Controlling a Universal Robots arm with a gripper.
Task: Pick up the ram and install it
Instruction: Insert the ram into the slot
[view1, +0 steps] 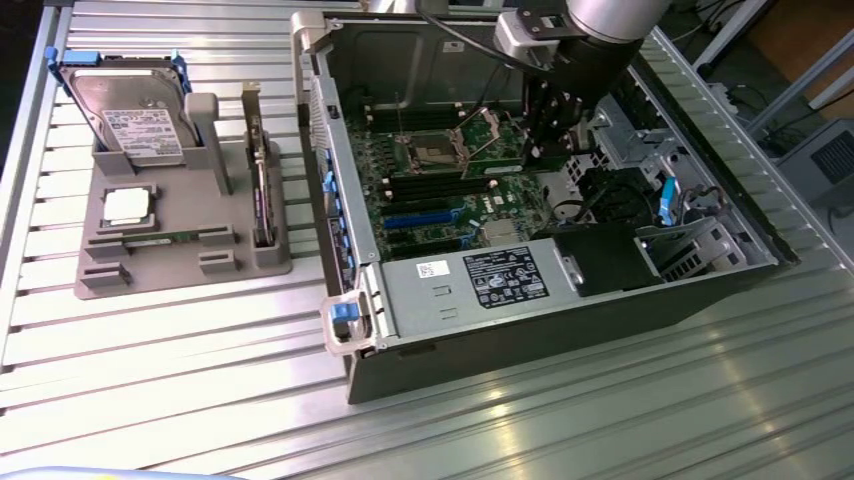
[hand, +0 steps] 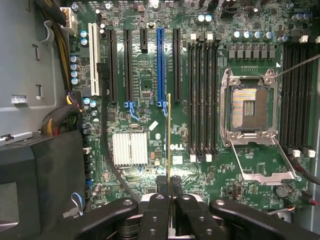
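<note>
Two black fingers (hand: 155, 215) of the one gripper (hand: 170, 192) pinched one ram (hand: 169, 135) edge-on above the motherboard (hand: 145, 85), four empty memory slots (hand: 202, 95) just beside it.

We see a worktop (view1: 534, 430) of ribbed, silvery metal slats. Lying directly on it toward the exterior view's right is an open computer case (view1: 534, 320) on its side, its motherboard facing up. Close beside it, toward the exterior view's left, a grey parts holder (view1: 187, 262) also rests flat on the slats.
</note>
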